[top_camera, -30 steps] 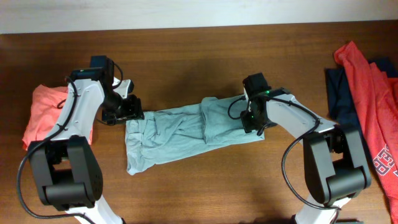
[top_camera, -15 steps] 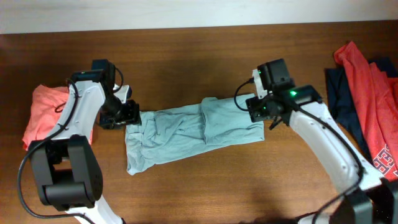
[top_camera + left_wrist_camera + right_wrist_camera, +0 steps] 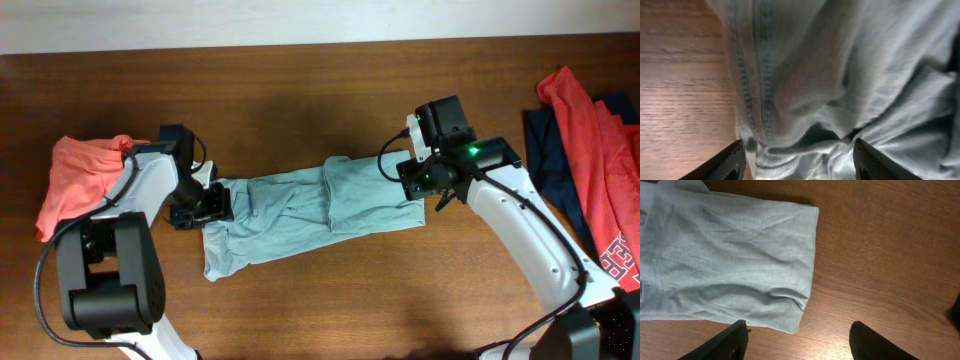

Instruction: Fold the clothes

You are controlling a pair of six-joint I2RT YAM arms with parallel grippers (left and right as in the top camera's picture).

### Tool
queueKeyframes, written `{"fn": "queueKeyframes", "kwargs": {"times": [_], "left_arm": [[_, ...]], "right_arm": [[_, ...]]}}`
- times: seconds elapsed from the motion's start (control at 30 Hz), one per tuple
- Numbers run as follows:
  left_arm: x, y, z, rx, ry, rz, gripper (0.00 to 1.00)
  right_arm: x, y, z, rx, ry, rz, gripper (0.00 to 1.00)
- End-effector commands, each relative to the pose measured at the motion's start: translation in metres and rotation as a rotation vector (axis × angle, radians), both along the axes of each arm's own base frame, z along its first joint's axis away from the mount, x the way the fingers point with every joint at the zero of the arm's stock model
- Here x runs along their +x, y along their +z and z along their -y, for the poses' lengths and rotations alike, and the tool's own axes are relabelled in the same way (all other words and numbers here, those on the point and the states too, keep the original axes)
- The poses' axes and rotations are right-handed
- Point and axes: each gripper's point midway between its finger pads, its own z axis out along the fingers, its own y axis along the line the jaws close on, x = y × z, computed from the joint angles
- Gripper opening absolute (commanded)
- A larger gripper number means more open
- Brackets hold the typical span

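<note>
Closest in, the left gripper (image 3: pixel 799 150) is seen with its fingers held apart astride the stitched hem (image 3: pixel 757 90) of the pale grey-blue T-shirt (image 3: pixel 310 210), where the cloth is bunched in several layers. If the fingers are closed here, too many layers, or only the top one, may be taken, and the fold may be dragged open. The right gripper (image 3: pixel 797 329) is likewise spread, and mostly bare wood is seen between its fingers, with only the lower corner (image 3: pixel 797 322) of the shirt's folded end beside one of them. A closing there may well miss the cloth or catch only a thin corner that slips out. The shirt itself is laid as a long rumpled band across the middle of the overhead frame, its lower left part uneven, so a crooked fold is likely unless it is smoothed. Bare table (image 3: pixel 300 90) is left free above and below the band. Further out, the coral-orange shirt (image 3: pixel 75 175) at the left side could be snagged by the left arm. The red shirt (image 3: pixel 590 140) and navy shirt (image 3: pixel 545 150) crowd the right side.
</note>
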Motion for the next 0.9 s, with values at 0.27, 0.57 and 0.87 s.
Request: {"fn": "queueKeyframes", "kwargs": {"times": [0.27,0.57,0.87], "left_arm": [[-0.006,-0.017,0.014,-0.084,0.020,0.011,0.67],[0.007,-0.008,0.032,-0.203,0.024,0.064,0.02],[0.020,0.054,-0.035,-0.131,0.172,0.160,0.01]], "right_arm": [[0.000,0.001,0.003,-0.012,-0.005,0.001,0.70],[0.000,0.001,0.003,-0.014,-0.005,-0.002,0.70],[-0.002,0.001,0.004,-0.016,-0.007,-0.009,0.70]]}}
